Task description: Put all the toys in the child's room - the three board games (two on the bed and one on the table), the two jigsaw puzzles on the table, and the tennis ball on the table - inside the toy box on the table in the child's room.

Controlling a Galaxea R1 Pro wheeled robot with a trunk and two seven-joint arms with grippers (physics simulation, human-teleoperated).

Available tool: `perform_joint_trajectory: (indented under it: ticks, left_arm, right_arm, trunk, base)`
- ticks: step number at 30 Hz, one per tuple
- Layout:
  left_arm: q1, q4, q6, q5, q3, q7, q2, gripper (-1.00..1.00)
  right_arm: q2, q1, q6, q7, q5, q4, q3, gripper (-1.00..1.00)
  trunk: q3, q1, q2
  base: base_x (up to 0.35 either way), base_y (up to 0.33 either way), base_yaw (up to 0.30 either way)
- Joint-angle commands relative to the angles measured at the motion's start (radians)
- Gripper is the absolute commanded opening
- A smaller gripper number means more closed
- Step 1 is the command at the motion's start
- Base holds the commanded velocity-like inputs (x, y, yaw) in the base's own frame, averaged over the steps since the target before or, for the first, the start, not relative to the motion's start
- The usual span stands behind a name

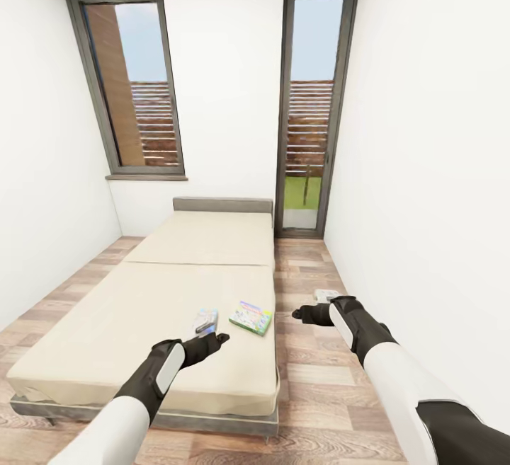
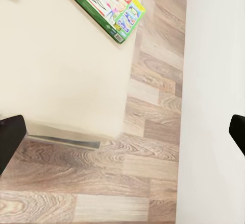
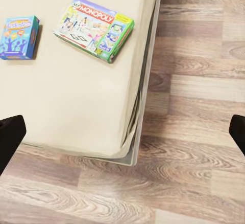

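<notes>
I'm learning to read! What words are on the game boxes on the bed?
"MONOPOLY": on the green-edged game box, along its top, near the mattress edge.
A small word sits just above "MONOPOLY", too small to read.
The blue game box has a title across its top, too blurred to read.
"GO" can also be read, on the front of the green-edged game box.

We've got a wood-plank floor (image 1: 312,380) in mixed light and brown tones, running along both sides and up to the far wall. White walls (image 1: 432,168) all round. Two tall dark-framed windows: left window (image 1: 134,83) above a sill, right window (image 1: 312,104) reaching floor level. Through them we see horizontal wooden slats (image 1: 309,125), sky, some grass.
</notes>
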Motion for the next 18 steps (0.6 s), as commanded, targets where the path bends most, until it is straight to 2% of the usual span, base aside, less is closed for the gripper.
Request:
perform_joint_trajectory:
  ticks: [1, 18]
  left_arm:
    - [-0.001, -0.001, 0.008, 0.002, 0.008, -0.003, -0.001, 1.00]
    - [0.008, -0.008, 0.004, 0.004, 0.010, -0.007, 0.002, 1.00]
  right_arm:
    - [0.000, -0.001, 0.005, -0.001, -0.007, -0.001, 0.000, 1.00]
    - [0.004, 0.001, 0.015, 0.008, -0.007, -0.008, -0.002, 1.00]
  trunk:
    - [-0.001, 0.000, -0.001]
    - [-0.001, 0.000, -0.001]
  base:
    - [0.153, 0.106, 0.000]
    - [0.221, 0.170, 0.000]
